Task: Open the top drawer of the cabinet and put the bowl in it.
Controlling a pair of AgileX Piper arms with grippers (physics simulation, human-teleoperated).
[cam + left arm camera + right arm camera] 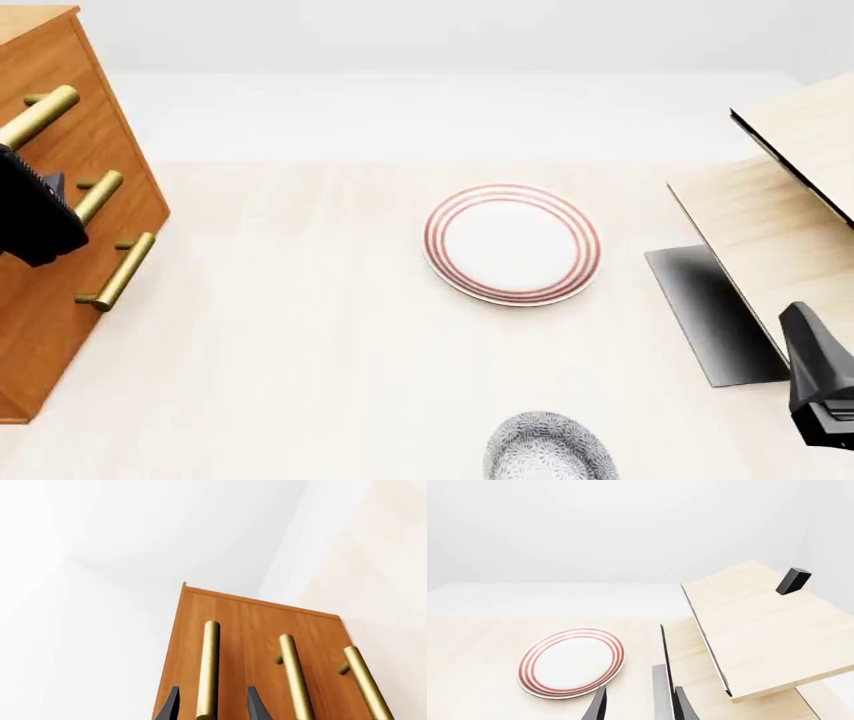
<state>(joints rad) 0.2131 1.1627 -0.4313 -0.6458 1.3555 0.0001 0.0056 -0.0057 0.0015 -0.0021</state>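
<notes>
Nearest, at the table's point(307, 360) front edge, sat the bowl point(550, 448), small, round, speckled grey-blue and white, untouched. To its right the right gripper point(637, 707) hung low, its fingers spread on nothing, aimed toward the red-ringed plate point(511, 243) and the pale wooden shelf point(781, 200) beside it. At the far left the left gripper point(213, 705) reached up to the orange-brown cabinet point(54, 250), its parted fingers straddling the brass handle point(208, 667) of the top drawer point(60, 95), which was shut.
</notes>
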